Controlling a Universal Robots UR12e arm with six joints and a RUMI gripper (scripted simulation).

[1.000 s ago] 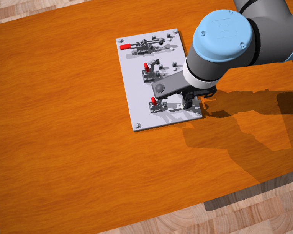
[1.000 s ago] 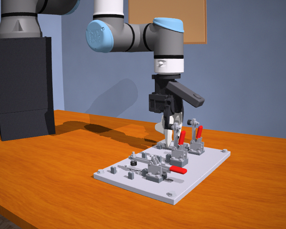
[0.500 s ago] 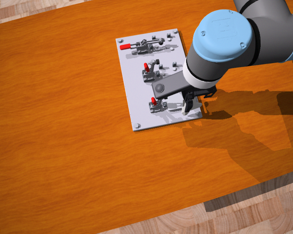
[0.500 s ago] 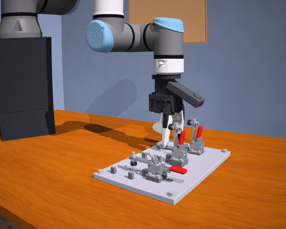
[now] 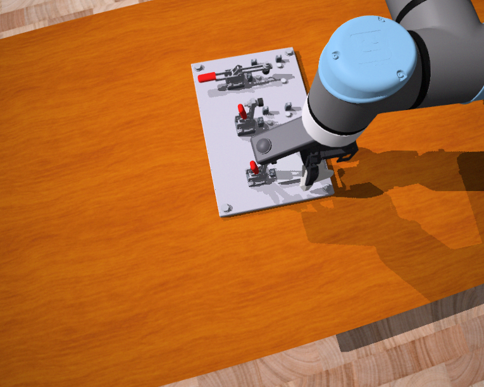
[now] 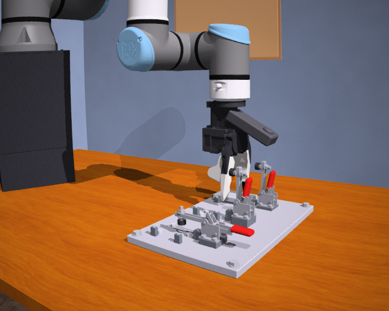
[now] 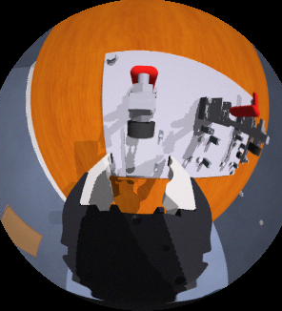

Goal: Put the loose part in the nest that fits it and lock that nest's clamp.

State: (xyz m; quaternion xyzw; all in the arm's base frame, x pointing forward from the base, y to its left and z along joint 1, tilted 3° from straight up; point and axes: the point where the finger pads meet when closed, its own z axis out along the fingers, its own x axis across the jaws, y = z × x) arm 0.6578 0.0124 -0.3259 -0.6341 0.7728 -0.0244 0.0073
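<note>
On the bench (image 5: 91,231), well in from every edge, the fixture plate (image 5: 224,154) carries an unlocked clamp (image 5: 259,174) facing the half-spread, empty gripper (image 7: 138,186); the part, indistinct in that nest, is probably light, rigid and slick, best pinched across its sides.

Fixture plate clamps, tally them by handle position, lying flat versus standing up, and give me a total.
Handle lying flat: 1
Handle standing up: 2
Total clamps on the fixture plate: 3
</note>
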